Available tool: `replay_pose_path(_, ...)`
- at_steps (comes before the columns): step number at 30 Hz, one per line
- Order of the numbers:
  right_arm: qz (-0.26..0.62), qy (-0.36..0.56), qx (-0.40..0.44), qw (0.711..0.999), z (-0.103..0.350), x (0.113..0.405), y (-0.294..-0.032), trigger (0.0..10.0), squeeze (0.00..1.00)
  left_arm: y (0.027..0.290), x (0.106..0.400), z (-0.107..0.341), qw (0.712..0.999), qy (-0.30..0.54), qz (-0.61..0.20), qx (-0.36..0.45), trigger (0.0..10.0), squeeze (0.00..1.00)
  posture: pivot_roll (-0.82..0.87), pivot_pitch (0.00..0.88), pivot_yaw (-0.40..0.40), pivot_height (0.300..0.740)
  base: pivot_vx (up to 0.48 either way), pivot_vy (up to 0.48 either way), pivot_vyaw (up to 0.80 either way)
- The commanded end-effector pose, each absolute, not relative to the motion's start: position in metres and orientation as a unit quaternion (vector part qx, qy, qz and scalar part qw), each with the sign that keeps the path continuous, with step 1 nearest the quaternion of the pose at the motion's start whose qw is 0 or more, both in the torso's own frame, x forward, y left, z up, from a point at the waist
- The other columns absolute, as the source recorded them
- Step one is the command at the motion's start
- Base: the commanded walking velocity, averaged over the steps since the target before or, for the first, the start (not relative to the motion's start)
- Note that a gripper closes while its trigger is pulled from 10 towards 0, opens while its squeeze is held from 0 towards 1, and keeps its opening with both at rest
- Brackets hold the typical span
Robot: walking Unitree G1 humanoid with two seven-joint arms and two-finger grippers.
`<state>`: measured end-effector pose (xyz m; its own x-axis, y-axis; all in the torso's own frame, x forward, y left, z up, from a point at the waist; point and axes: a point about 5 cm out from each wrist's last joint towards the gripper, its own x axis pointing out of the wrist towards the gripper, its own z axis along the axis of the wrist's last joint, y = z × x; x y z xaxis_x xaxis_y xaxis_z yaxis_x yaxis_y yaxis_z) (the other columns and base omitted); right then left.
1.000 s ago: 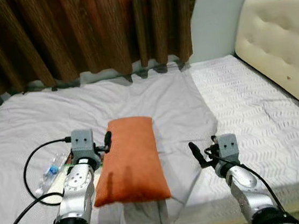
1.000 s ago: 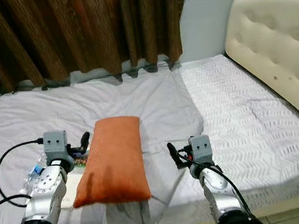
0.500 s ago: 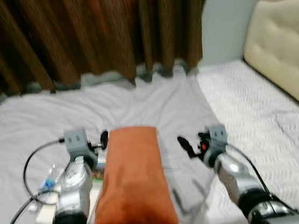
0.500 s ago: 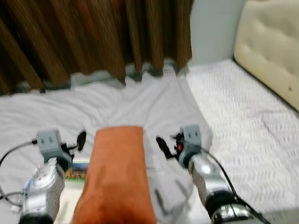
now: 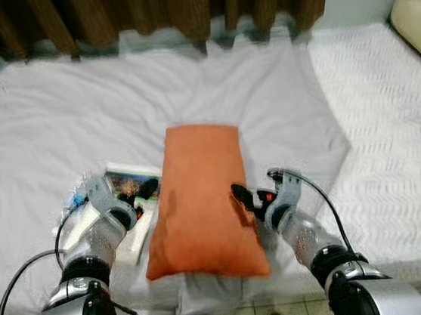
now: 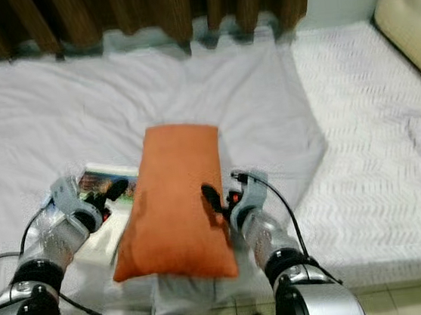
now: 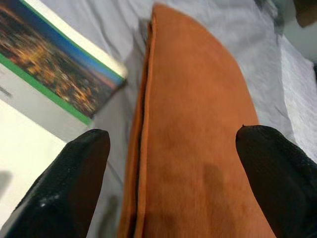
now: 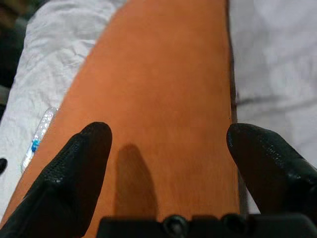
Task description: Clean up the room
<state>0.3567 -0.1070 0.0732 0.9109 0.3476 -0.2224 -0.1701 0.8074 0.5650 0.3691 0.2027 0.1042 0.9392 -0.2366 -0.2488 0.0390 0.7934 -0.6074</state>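
Currently you see the orange pillow [image 5: 203,198] lying lengthwise on the bed [image 5: 33,139], near its front edge. Left claw [image 5: 142,195] sits at its left side, fingers spread wide, gripping nothing. Right claw [image 5: 247,199] reaches its right edge, equally open. A book [image 5: 126,184] lies beside the left claw.

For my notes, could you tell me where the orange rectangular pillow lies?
The orange rectangular pillow lies near the bed's front edge, between both grippers, beside a book.
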Motion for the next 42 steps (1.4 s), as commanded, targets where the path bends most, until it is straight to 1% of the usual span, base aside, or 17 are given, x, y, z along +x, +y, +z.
replay_pose_path(1, 0.126, 0.167, 0.298, 0.931, 0.073, 0.357, -0.105, 10.0, 0.00, 0.205, 0.371, 0.108, 0.929, 0.152, -0.079, -0.329, 10.0, 0.00, 0.08, 0.511, 0.025, 0.740, 0.000, 0.000, 0.00)
replay_pose_path(6, 0.121, 0.157, 0.317, 0.927, 0.075, 0.358, -0.106, 10.0, 0.00, 0.200, 0.376, 0.115, 0.926, 0.141, -0.092, -0.337, 10.0, 0.00, 0.06, 0.519, 0.031, 0.740, 0.000, 0.000, 0.00)
replay_pose_path(10, 0.117, 0.154, 0.358, 0.914, 0.076, 0.359, -0.107, 10.0, 0.00, 0.193, 0.377, 0.116, 0.920, 0.144, -0.108, -0.348, 10.0, 0.00, 0.05, 0.519, 0.040, 0.740, 0.000, 0.000, 0.00)
replay_pose_path(15, 0.124, 0.163, 0.361, 0.910, 0.073, 0.357, -0.100, 10.0, 0.00, 0.167, 0.379, 0.116, 0.906, 0.154, -0.153, -0.363, 10.0, 0.00, 0.04, 0.526, 0.048, 0.740, 0.000, 0.000, 0.00)
replay_pose_path(18, 0.130, 0.166, 0.359, 0.909, 0.073, 0.356, -0.096, 10.0, 0.00, 0.156, 0.379, 0.116, 0.898, 0.155, -0.171, -0.374, 10.0, 0.00, 0.03, 0.529, 0.052, 0.740, 0.000, 0.000, 0.00)
replay_pose_path(21, 0.138, 0.167, 0.357, 0.909, 0.074, 0.356, -0.091, 10.0, 0.00, 0.141, 0.375, 0.107, 0.892, 0.181, -0.195, -0.365, 10.0, 0.00, 0.02, 0.530, 0.057, 0.740, 0.000, 0.000, 0.00)
replay_pose_path(24, 0.141, 0.168, 0.357, 0.908, 0.074, 0.355, -0.088, 10.0, 0.00, 0.137, 0.369, 0.093, 0.894, 0.219, -0.181, -0.346, 10.0, 0.00, 0.02, 0.527, 0.060, 0.740, 0.000, 0.000, 0.00)
replay_pose_path(25, 0.145, 0.181, 0.355, 0.905, 0.070, 0.353, -0.082, 10.0, 0.00, 0.139, 0.360, 0.075, 0.898, 0.262, -0.148, -0.320, 10.0, 0.00, 0.03, 0.523, 0.063, 0.740, 0.000, 0.000, 0.00)
replay_pose_path(26, 0.145, 0.181, 0.355, 0.905, 0.070, 0.353, -0.082, 10.0, 0.00, 0.139, 0.360, 0.075, 0.898, 0.262, -0.148, -0.320, 10.0, 0.00, 0.03, 0.523, 0.063, 0.740, 0.000, 0.000, 0.00)
replay_pose_path(27, 0.147, 0.190, 0.360, 0.902, 0.067, 0.350, -0.079, 10.0, 0.00, 0.141, 0.356, 0.068, 0.901, 0.274, -0.129, -0.311, 10.0, 0.00, 0.03, 0.522, 0.063, 0.740, 0.000, 0.000, 0.00)
replay_pose_path(28, 0.149, 0.197, 0.360, 0.900, 0.064, 0.348, -0.076, 9.7, 0.00, 0.143, 0.354, 0.064, 0.901, 0.276, -0.119, -0.312, 10.0, 0.00, 0.03, 0.516, 0.062, 0.740, 0.000, 0.000, 0.00)
replay_pose_path(29, 0.149, 0.205, 0.359, 0.898, 0.062, 0.346, -0.073, 0.0, 0.00, 0.144, 0.353, 0.062, 0.901, 0.276, -0.113, -0.314, 0.2, 0.00, 0.03, 0.516, 0.062, 0.740, 0.000, 0.000, 0.00)
replay_pose_path(31, 0.145, 0.234, 0.369, 0.888, 0.051, 0.338, -0.067, 0.0, 0.00, 0.147, 0.352, 0.059, 0.906, 0.272, -0.100, -0.309, 0.0, 0.00, 0.02, 0.507, 0.055, 0.740, 0.000, 0.000, 0.00)
replay_pose_path(34, 0.130, 0.247, 0.386, 0.879, 0.044, 0.333, -0.068, 0.0, 0.00, 0.147, 0.352, 0.059, 0.909, 0.270, -0.105, -0.301, 0.0, 0.00, 0.03, 0.502, 0.053, 0.740, 0.000, 0.000, 0.00)
replay_pose_path(36, 0.123, 0.254, 0.403, 0.871, 0.039, 0.329, -0.068, 0.0, 0.00, 0.145, 0.351, 0.058, 0.914, 0.273, -0.111, -0.279, 0.0, 0.00, 0.03, 0.501, 0.053, 0.740, 0.000, 0.000, 0.00)
replay_pose_path(39, 0.132, 0.260, 0.405, 0.867, 0.036, 0.326, -0.064, 0.0, 0.00, 0.144, 0.350, 0.056, 0.921, 0.275, -0.109, -0.255, 0.0, 0.00, 0.03, 0.499, 0.053, 0.740, 0.000, 0.000, 0.00)
replay_pose_path(42, 0.140, 0.265, 0.390, 0.871, 0.033, 0.322, -0.061, 0.0, 0.00, 0.149, 0.353, 0.059, 0.927, 0.249, -0.085, -0.268, 0.0, 0.00, 0.03, 0.496, 0.052, 0.740, 0.000, 0.000, 0.00)
